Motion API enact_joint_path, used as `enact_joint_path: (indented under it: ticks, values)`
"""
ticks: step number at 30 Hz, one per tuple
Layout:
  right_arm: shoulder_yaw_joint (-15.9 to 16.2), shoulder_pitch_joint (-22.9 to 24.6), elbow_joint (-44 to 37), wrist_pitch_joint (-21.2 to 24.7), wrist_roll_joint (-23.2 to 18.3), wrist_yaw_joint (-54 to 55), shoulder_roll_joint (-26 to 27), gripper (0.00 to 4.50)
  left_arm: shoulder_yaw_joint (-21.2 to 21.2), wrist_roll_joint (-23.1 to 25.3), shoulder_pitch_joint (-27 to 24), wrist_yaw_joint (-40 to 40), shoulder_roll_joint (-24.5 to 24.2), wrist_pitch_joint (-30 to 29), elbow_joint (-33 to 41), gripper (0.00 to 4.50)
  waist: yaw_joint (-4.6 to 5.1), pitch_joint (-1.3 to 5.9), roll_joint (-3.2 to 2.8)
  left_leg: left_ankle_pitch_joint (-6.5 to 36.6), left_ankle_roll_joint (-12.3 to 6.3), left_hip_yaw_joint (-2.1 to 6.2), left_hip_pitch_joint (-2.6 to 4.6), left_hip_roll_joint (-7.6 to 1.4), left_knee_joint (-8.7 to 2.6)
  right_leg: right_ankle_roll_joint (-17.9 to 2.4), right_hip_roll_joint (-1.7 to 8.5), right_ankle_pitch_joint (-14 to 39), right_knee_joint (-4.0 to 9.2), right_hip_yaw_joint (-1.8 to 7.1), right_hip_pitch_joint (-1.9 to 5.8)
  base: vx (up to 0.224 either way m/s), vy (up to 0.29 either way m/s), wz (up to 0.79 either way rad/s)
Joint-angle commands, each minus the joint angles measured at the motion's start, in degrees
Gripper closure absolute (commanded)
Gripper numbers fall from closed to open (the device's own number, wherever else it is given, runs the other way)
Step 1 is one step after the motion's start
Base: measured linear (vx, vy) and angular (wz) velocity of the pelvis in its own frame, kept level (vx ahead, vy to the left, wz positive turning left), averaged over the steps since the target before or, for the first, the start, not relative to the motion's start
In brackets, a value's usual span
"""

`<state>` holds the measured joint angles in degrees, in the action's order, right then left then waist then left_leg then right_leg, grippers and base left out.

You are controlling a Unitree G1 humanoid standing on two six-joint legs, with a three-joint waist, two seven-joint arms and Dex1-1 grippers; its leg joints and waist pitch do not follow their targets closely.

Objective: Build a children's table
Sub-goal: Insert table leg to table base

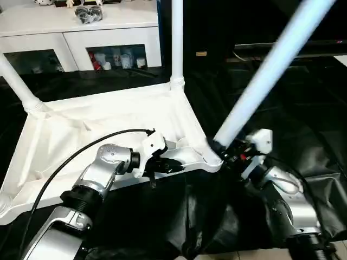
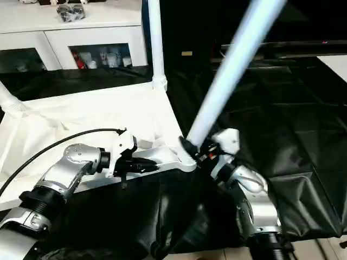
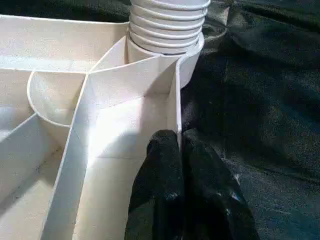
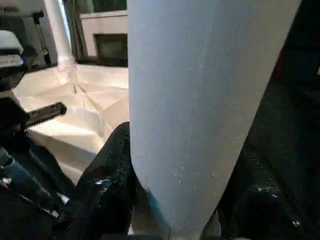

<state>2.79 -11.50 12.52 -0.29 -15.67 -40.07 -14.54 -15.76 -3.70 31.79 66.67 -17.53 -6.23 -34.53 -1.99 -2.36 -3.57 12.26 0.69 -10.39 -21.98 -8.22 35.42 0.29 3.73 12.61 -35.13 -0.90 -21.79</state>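
The white tabletop [image 1: 81,135] lies upside down on black cloth, ribbed underside up. Two white legs stand in its far corners, one at the left [image 1: 16,81] and one at the right [image 1: 177,43]. My right gripper [image 1: 219,147] is shut on the base of a third leg [image 1: 271,70], which leans to the right out of the near right corner socket [image 1: 211,160]. In the right wrist view this leg [image 4: 200,100] sits between the black fingers [image 4: 105,190]. My left gripper [image 1: 162,165] is shut on the tabletop's thin near rim [image 3: 176,115], a little left of that socket.
A white cabinet [image 1: 81,27] with glass doors stands at the back left. Black cloth [image 1: 303,108] covers the floor around the tabletop. A black cable [image 1: 70,157] arcs from my left forearm over the tabletop.
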Motion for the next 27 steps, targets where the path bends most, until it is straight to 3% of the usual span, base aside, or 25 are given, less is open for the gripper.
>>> enact_joint_path:
  ticks: [1,11,18,19,20,27]
  values:
    - [2.1,2.0,2.1,3.3,2.5,-0.5,-0.9,2.63,-0.1,-0.3,-0.6,0.0,0.3,0.1,0.1,4.50,0.24,2.58,0.93,12.1,-2.88,2.08,1.11,-5.16,-5.73,-15.1,5.10,8.2,4.45,2.41,1.55,0.000,0.000,0.00]
    - [3.7,-0.3,2.5,6.0,0.5,-5.9,-2.3,2.63,-0.4,-0.1,0.0,0.8,0.1,-0.1,0.1,4.50,0.21,2.65,1.20,10.5,-4.20,1.94,1.01,-5.09,-5.48,-15.8,5.16,6.6,4.35,2.33,1.62,0.000,0.000,0.00]
    - [7.9,-2.6,3.8,8.3,0.4,-15.8,-5.1,2.63,-2.0,0.6,-0.4,3.6,-1.3,0.1,1.9,4.50,-0.10,2.73,1.21,8.2,-5.52,1.89,1.03,-5.26,-5.27,-16.6,5.16,3.5,4.02,2.17,1.73,0.000,0.000,0.00]
    - [8.5,-2.7,3.8,8.3,0.6,-16.9,-5.5,2.63,-2.2,0.8,-0.4,4.1,-1.5,0.1,2.2,4.50,-0.18,2.74,1.16,8.4,-5.46,1.87,1.12,-5.29,-5.28,-16.7,5.14,3.4,4.00,2.14,1.69,0.000,0.000,0.00]
    - [9.4,-2.8,3.9,8.5,0.9,-18.5,-6.1,2.63,-2.7,0.9,-0.4,4.9,-2.0,0.2,2.6,4.50,-0.14,2.28,1.26,8.7,-5.44,1.90,0.98,-5.34,-5.48,-16.7,5.08,3.4,4.07,2.17,1.49,0.000,0.000,0.00]
    - [12.6,-3.2,5.0,7.4,2.5,-24.6,-7.9,2.63,-4.1,1.8,0.4,8.2,-3.8,1.1,3.8,4.50,0.05,1.87,1.32,13.3,-3.01,2.08,1.29,-5.45,-6.09,-17.0,5.18,6.6,4.38,2.28,1.50,0.000,0.000,0.00]
